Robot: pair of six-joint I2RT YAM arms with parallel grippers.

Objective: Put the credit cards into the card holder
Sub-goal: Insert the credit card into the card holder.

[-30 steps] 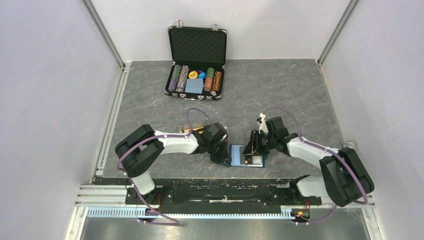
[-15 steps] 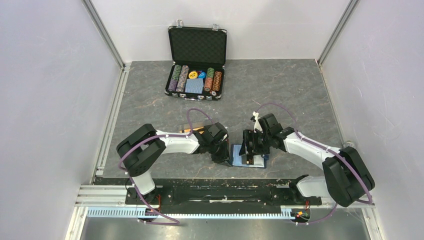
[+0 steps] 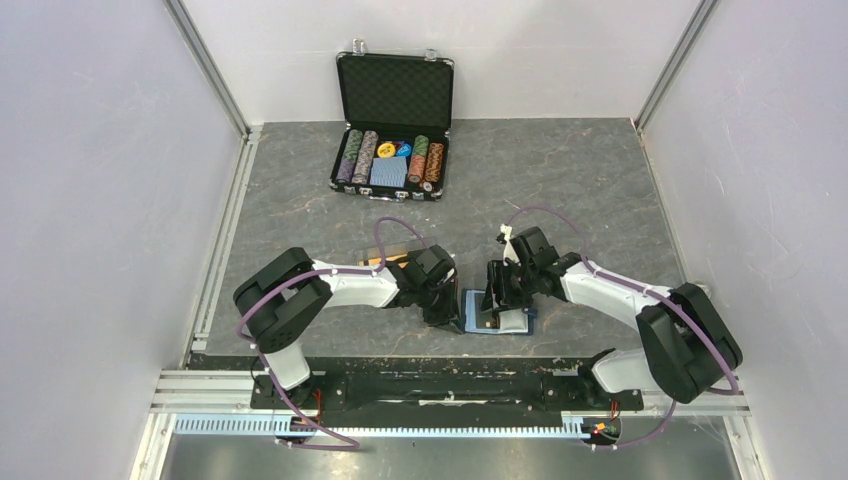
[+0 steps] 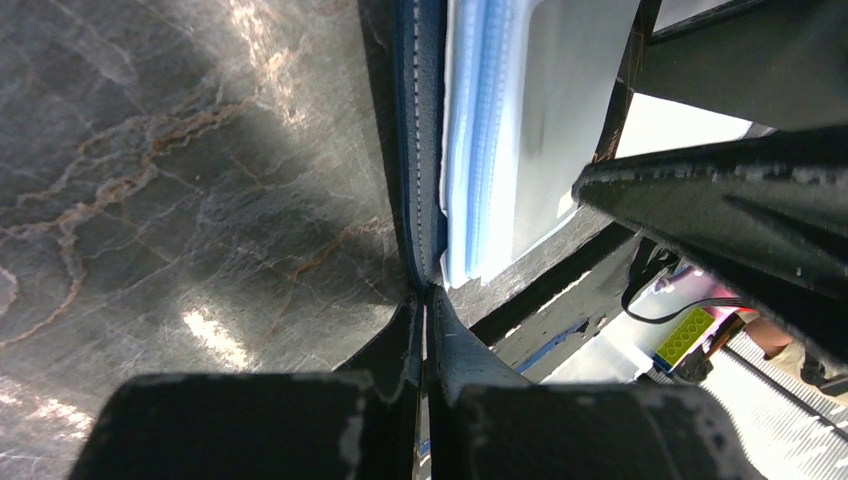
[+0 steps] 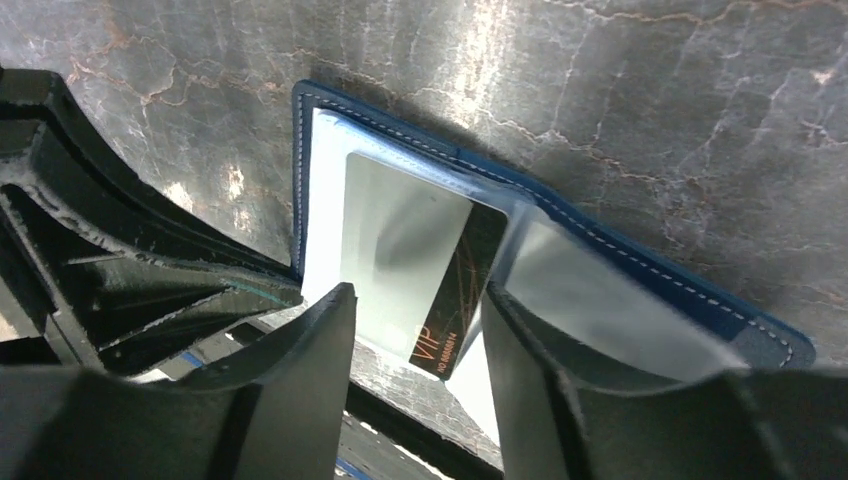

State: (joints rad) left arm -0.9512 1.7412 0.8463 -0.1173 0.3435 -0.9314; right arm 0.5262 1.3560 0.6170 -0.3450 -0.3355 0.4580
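**Dark card (image 5: 455, 300) in the open card holder (image 5: 640, 270)**

Lettered "VIP" in gold, the dark card lay partly pocketed in the navy card holder at the bench's (image 3: 560, 180) near edge. The right claw (image 5: 415, 295) stood over it, parted, gripping nothing. The left claw (image 4: 425, 300) was closed tight on the holder's corner.

Navy-blue card holder (image 3: 510, 325) with white stitching, lying open and flat at the 6 o'clock edge of the table (image 3: 560, 180), pale-blue pockets facing up, dark glossy credit card (image 5: 462, 285) with gold VIP lettering partly tucked into one pocket, lettered end sticking out toward 3 o'clock
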